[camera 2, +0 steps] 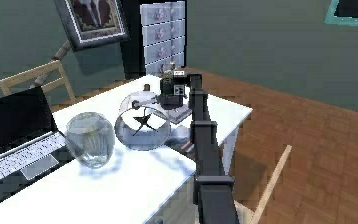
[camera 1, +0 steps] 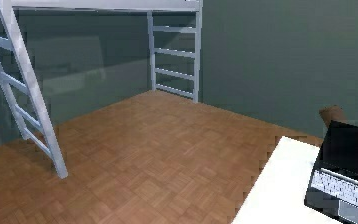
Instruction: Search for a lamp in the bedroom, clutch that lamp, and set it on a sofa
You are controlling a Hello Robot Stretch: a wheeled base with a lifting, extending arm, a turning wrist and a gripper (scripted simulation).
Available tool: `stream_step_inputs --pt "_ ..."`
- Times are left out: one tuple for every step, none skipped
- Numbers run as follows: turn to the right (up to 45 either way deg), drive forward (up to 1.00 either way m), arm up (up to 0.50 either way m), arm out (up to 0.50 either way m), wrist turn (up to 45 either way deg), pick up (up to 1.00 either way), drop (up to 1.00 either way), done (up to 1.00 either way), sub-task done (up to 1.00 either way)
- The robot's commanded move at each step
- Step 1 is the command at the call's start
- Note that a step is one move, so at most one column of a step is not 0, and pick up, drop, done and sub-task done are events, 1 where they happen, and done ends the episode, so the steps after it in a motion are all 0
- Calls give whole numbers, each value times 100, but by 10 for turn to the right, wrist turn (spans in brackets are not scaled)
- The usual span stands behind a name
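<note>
On the white table [camera 2: 187, 150] stands a clear dome-shaped thing [camera 2: 137, 108] with a dark star-like shape inside it; it may be the lamp, though its form is unclear. The dark arm [camera 2: 209, 150] rises from the bottom edge over the table. At its far end, left of the white marker squares, sits the gripper [camera 2: 161, 102], right at the dome. I cannot tell whether it holds anything, or whether it touches the dome.
A rounded glass vase [camera 2: 90, 140] and an open laptop [camera 2: 22, 135] share the table. Wooden chairs stand behind [camera 2: 32, 78] and at the table's near corner [camera 2: 272, 185]. A white loft bed [camera 1: 107, 5] with ladders [camera 1: 175, 58] stands over wood floor [camera 1: 157, 150]. A framed picture [camera 2: 92, 20] hangs on the wall.
</note>
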Motion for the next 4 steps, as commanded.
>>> stream_step_inputs --pt "0 0 0 0 0 100 0 0 0" --pt "0 0 10 0 0 0 0 0 0" --pt "0 0 0 0 -450 0 0 0 0" --pt "0 0 0 0 -450 0 0 0 0"
